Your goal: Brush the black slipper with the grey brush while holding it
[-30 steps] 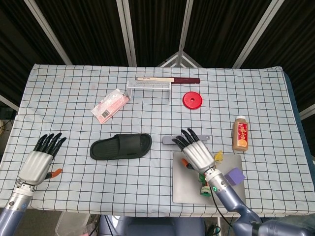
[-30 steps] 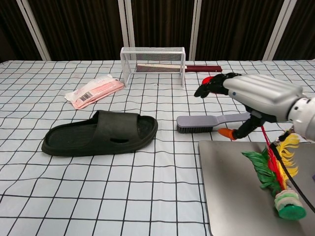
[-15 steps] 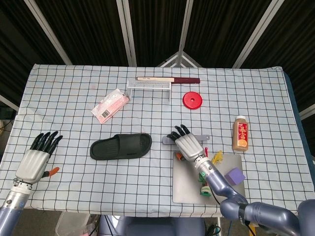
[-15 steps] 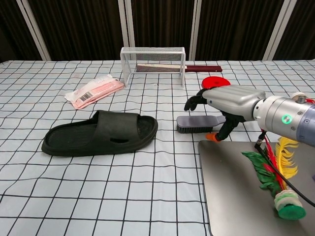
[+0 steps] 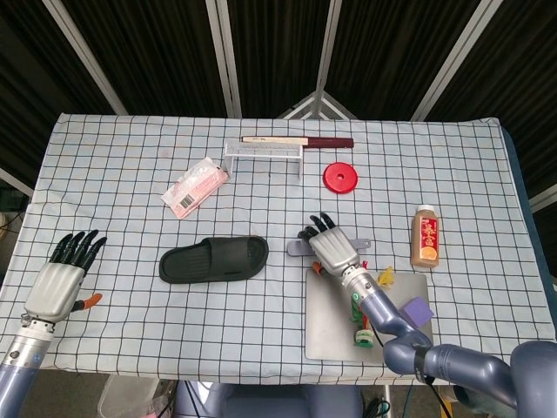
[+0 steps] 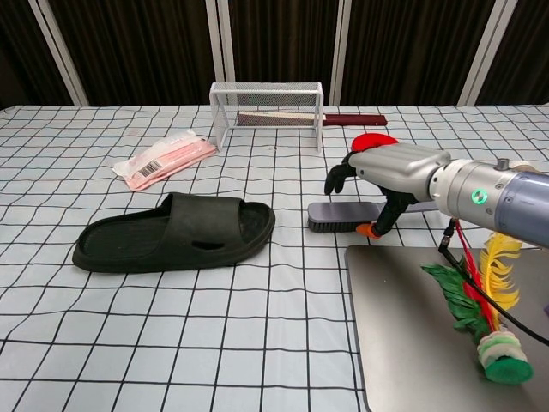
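The black slipper (image 6: 176, 233) lies flat on the checked tablecloth (image 6: 257, 343) at left of centre in the chest view, toe toward the middle, with nothing touching it. Just to its right lies the grey brush (image 6: 343, 215), bristles down and handle running toward the right of the frame. The right hand (image 6: 390, 176) hovers directly over that handle, fingers arched forward and thumb hanging below near the handle's near edge; nothing is gripped yet, and whether the thumb tip touches the handle I cannot tell. The left hand (image 5: 63, 277) sits at the lower left of the head view, well apart from the slipper, fingers spread and holding nothing (it does not appear in the chest view).

The step in hand looks like taking up the brush. To do it well, the right hand should settle lower so the fingers wrap the far side of the handle while the thumb closes on the near side, catching it toward the middle of the handle so the bristle head does not droop. The grey tray (image 6: 412, 343) with the feathered shuttlecock (image 6: 480, 309) lies just below the hand in the frame, so the wrist should stay clear of its edge. The left hand must then travel right to steady the slipper before any brushing.
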Motion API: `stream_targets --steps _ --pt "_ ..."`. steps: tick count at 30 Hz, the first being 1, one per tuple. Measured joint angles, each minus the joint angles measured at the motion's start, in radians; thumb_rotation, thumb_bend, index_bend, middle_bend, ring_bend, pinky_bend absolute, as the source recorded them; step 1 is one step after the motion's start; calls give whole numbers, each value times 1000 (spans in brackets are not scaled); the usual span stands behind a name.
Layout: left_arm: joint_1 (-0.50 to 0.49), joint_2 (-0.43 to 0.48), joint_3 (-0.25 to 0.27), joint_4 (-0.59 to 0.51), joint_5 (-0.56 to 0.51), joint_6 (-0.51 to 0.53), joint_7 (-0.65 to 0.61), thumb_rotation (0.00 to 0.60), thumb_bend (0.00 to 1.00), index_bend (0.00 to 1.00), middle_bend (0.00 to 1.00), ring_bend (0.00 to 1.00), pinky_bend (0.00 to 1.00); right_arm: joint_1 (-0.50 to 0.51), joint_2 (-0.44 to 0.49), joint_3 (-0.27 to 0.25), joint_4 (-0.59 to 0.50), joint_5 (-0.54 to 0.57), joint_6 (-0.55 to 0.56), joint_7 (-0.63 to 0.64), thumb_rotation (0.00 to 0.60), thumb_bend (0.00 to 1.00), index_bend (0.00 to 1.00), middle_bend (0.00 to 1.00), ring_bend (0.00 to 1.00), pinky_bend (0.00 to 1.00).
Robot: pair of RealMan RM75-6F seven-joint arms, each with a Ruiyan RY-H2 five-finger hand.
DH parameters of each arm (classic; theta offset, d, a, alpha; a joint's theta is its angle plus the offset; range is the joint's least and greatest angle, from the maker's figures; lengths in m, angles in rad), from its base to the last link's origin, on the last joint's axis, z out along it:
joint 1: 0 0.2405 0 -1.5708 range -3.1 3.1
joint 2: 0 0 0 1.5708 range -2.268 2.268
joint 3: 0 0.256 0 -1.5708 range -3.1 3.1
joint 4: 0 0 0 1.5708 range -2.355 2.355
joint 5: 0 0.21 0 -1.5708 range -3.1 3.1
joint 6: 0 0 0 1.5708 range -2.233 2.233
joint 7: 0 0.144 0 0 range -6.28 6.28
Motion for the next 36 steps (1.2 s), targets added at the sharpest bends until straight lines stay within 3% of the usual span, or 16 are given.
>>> stream_targets --steps 12,20,28,36 --pt "-6 3 4 0 -9 -14 0 600 199 0 0 0 0 23 -20 -43 54 14 17 -21 600 386 308 288 83 50" --pt "-7 6 5 -2 -15 -17 0 600 198 0 0 0 0 32 -33 -57 75 10 38 -22 600 385 394 358 143 134" --pt "-7 6 8 -4 -15 -15 3 600 199 0 0 0 0 33 -40 -72 92 -2 61 -17 600 386 399 363 149 143" --pt "-7 6 11 -4 -15 -16 4 600 198 0 0 0 0 33 -42 -82 98 -20 80 -8 600 386 480 426 212 254"
